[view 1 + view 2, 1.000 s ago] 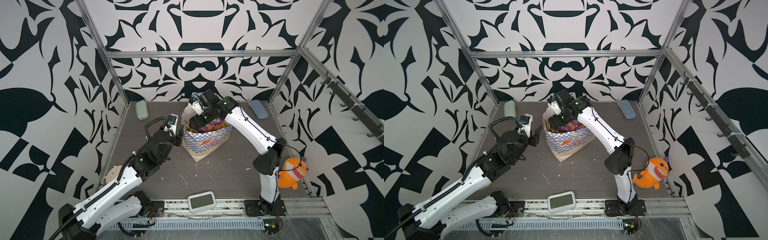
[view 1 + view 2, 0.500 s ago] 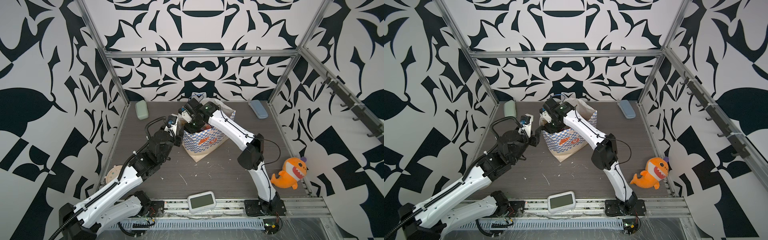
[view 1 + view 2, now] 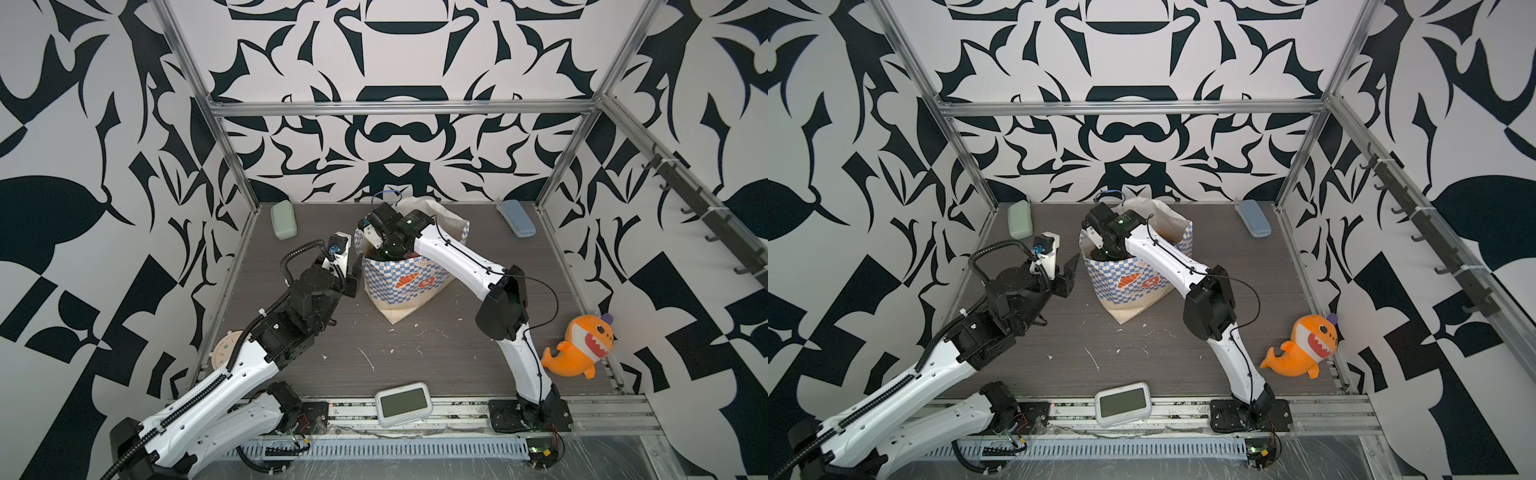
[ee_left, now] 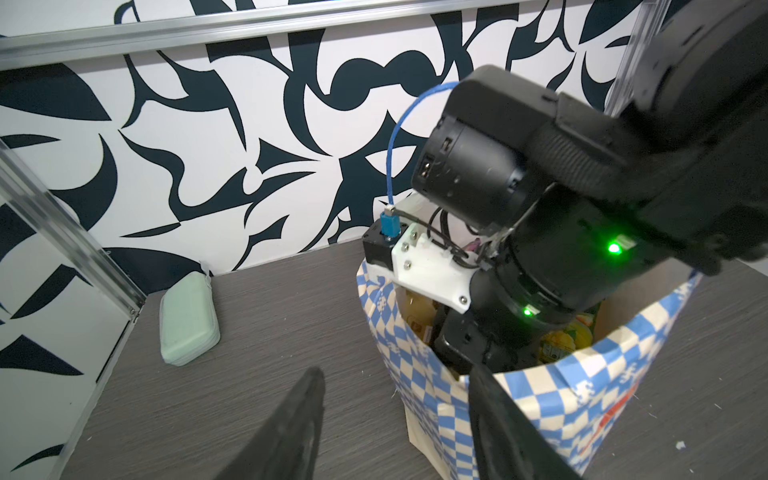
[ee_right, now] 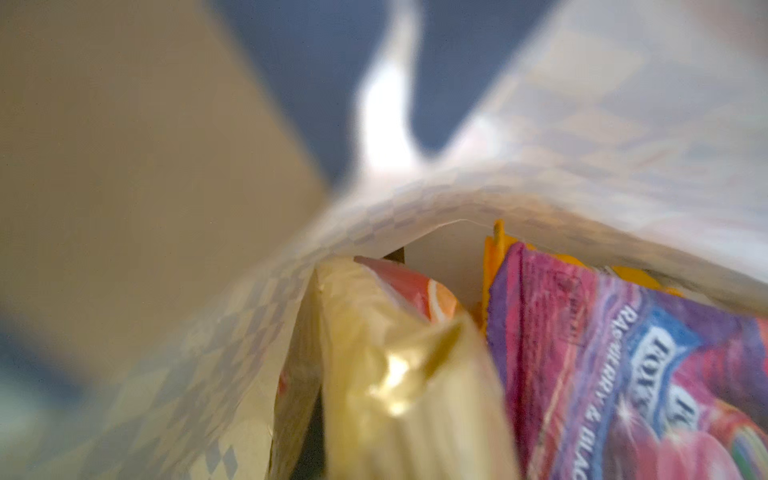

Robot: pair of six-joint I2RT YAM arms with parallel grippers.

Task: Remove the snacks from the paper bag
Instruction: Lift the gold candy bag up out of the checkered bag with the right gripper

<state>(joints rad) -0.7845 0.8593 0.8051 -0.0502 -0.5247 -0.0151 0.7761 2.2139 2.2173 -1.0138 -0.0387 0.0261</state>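
Inside the paper bag (image 3: pixel 405 282), at the back middle of the table (image 3: pixel 415 353), the snacks are all still packed. The right wrist view shows a purple packet (image 5: pixel 623 353), a pale gold packet (image 5: pixel 395 374) and an orange-pink packet (image 5: pixel 411 291) pressed together under the bag's rim. No packet lies on the table.

A second ago the right end effector (image 4: pixel 473 349) hung over the mouth with its jaws wide. Now it is sunk into the bag and the jaws have closed. Its fingers are hidden by the bag wall and do not show in its own camera, so I cannot tell whether they have caught a packet or which one. My reading is that the first grasp has just been attempted and the lift out comes next.

The bag stands upright with its long axis vertical and its mouth facing up. Its checkered face with the pastry pictures is turned toward the front of the table. The packets seem to stand on edge side by side, with their long axes running up toward the mouth and their top seams uppermost.

The left end effector (image 4: pixel 395 382) waits at the bag's near left corner, part open and holding nothing. In the left wrist view the corner appears between its jaws, unclamped. The left arm has hardly moved.
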